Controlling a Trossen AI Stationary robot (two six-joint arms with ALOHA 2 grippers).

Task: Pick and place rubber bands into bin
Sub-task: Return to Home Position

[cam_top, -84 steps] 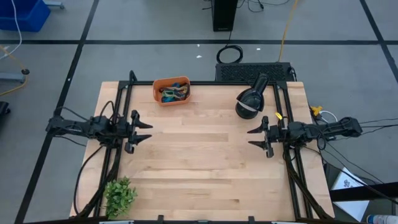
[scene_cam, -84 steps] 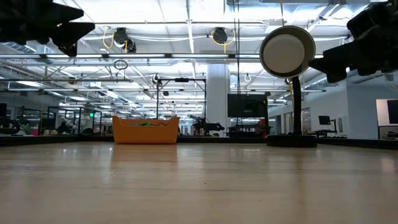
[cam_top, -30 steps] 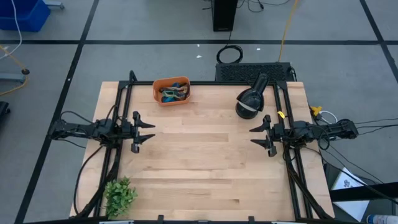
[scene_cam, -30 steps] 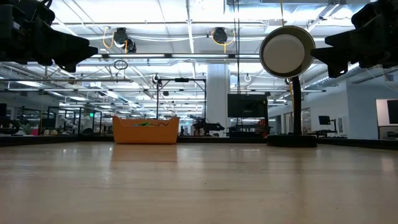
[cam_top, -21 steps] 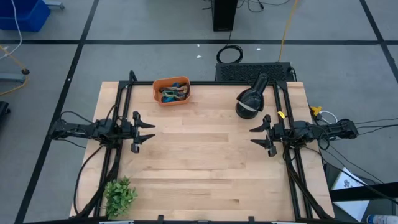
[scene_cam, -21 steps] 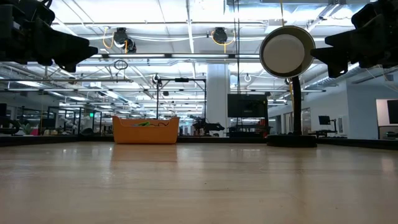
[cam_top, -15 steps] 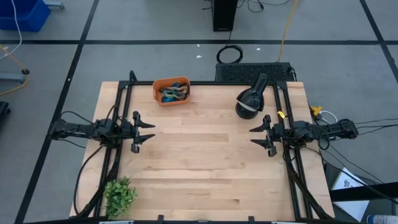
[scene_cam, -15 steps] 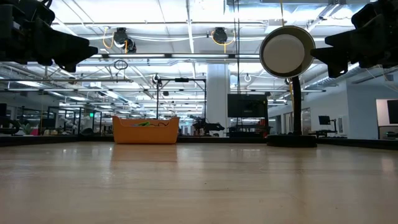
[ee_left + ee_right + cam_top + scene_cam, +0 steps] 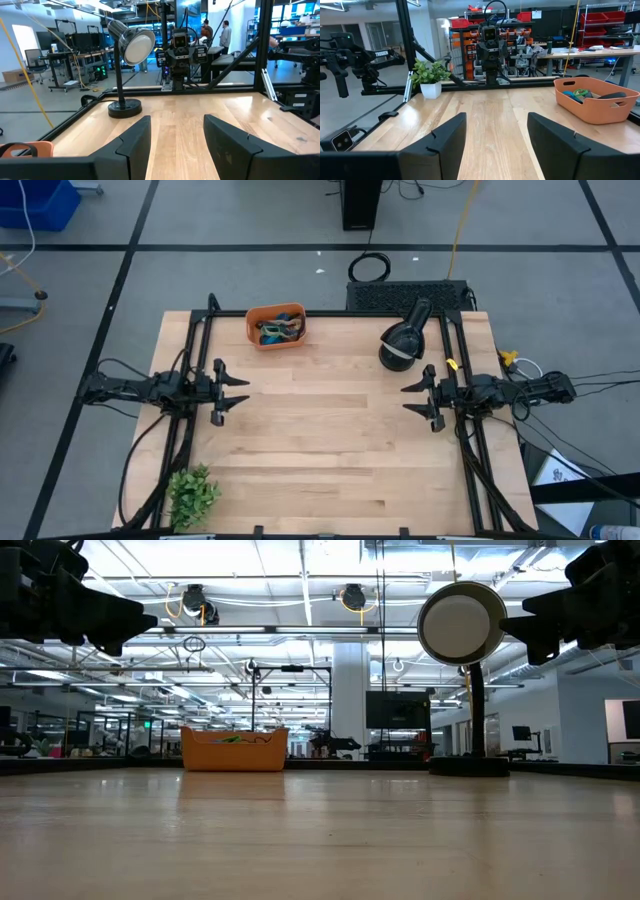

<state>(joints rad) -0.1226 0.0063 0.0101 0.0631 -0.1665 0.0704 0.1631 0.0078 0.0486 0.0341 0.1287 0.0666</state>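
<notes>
Low view, contents: pale wooden surface (image 9: 320, 840) across the lower half. Orange bin (image 9: 234, 756) at its far edge, left of centre, with rubber bands (image 9: 232, 738) showing just above the rim. Black desk lamp (image 9: 462, 625) standing far right, round head facing the camera. Left arm (image 9: 60, 600) overhead at upper left, right arm (image 9: 590, 600) at upper right, both above the surface.

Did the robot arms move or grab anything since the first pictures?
Only a little. The left gripper and the right gripper each shifted slightly as the arms settled at the table's sides, then stopped. Both are open and hold nothing. The bin with the rubber bands in it, the lamp and the plant stayed put.
</notes>
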